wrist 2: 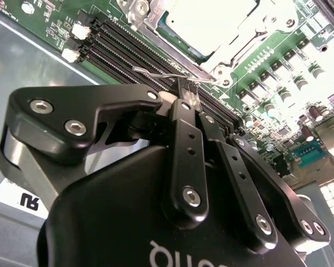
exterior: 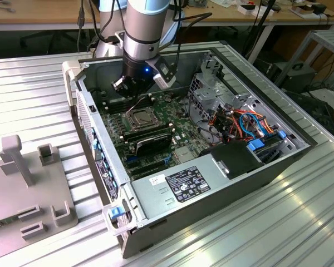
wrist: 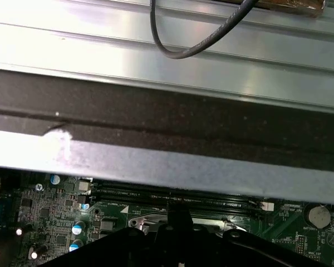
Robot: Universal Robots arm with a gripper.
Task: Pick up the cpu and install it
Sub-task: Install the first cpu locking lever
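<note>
Cpu (wrist 2: 209,22) flat in socket, face up, just beyond gripper (wrist 2: 189,94); fingers clenched together, pinching thin socket lever (wrist 2: 156,72).

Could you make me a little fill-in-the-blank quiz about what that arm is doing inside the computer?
1. In the second wrist view the tool has its fingers pressed ____.
2. The tool hangs just above the thin wire ____ beside the CPU socket.
3. The motherboard sits inside an open computer ____.
4. In the exterior view, a ____ power supply fills the case's near corner.

Missing words: together; lever; case; grey
</note>
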